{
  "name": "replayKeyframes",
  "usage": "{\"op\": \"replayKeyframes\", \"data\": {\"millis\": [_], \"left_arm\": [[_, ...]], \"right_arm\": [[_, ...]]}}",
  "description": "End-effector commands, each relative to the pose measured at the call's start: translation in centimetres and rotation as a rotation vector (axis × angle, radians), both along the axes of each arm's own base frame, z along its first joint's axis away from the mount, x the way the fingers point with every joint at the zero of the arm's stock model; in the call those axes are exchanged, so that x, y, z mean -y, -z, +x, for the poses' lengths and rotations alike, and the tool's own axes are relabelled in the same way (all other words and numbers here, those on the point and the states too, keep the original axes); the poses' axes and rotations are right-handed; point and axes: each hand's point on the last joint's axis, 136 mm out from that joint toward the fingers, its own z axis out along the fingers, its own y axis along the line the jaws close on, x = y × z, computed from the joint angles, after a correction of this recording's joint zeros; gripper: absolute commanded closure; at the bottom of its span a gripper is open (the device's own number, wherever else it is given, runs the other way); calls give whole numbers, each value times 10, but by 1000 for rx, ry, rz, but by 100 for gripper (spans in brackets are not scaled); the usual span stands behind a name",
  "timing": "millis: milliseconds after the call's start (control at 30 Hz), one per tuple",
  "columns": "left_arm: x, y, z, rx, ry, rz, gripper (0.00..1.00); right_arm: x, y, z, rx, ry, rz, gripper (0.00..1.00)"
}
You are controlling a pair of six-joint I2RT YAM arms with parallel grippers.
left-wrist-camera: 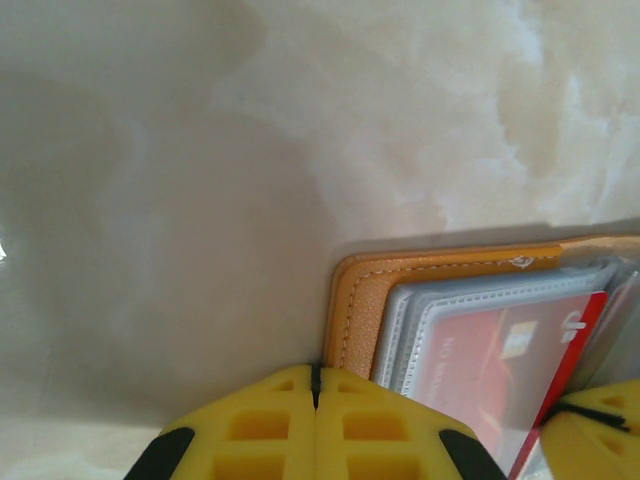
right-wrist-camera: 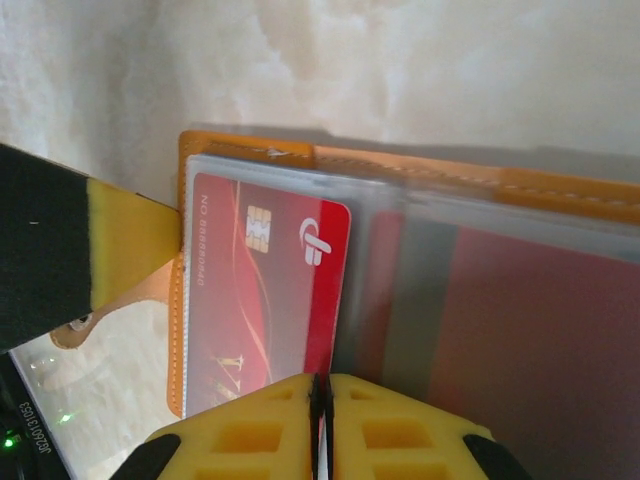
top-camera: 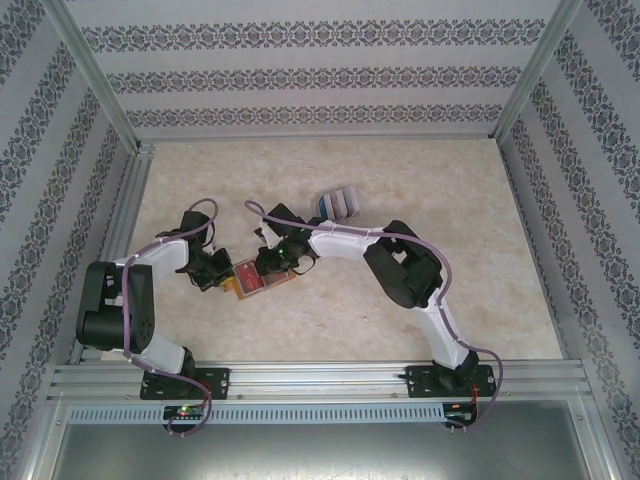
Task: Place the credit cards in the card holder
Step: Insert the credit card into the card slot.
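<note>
The card holder (top-camera: 238,291) lies open on the worktop (top-camera: 420,330), left of centre in the top view, between the two sets of fingers. In the right wrist view we see one red card (right-wrist-camera: 260,290) under the clear pocket at the left. A second reddish shape shows through the pocket to its right.

The right fingers (right-wrist-camera: 305,410) are nearly shut by that card's red stripe. The left fingers (left-wrist-camera: 300,410) are pressed together at the holder's corner; we cannot tell whether leather lies between them.

A small fan of loose credit cards (top-camera: 338,203), too small to count, rests apart at upper centre, with bare worktop around it.
</note>
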Motion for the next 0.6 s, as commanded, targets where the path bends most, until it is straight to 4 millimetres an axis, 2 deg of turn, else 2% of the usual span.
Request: {"op": "replayKeyframes", "data": {"millis": [0,133,233,433,567], "left_arm": [[-4,20,-8,-36,3,19,100],[-5,20,-9,-36,5,23,100],[-5,20,-10,-38,7,27,100],[-6,20,-9,-33,9,28,100],[-5,20,-9,-30,8,25,100]], "right_arm": [[-11,0,-8,-12,-30,-1,86],[-16,-5,-10,-25,-40,27,85],[-8,-17,-6,-9,-22,34,84],[43,-40,16,26,98,44,72],[76,-35,25,21,170,20,67]]}}
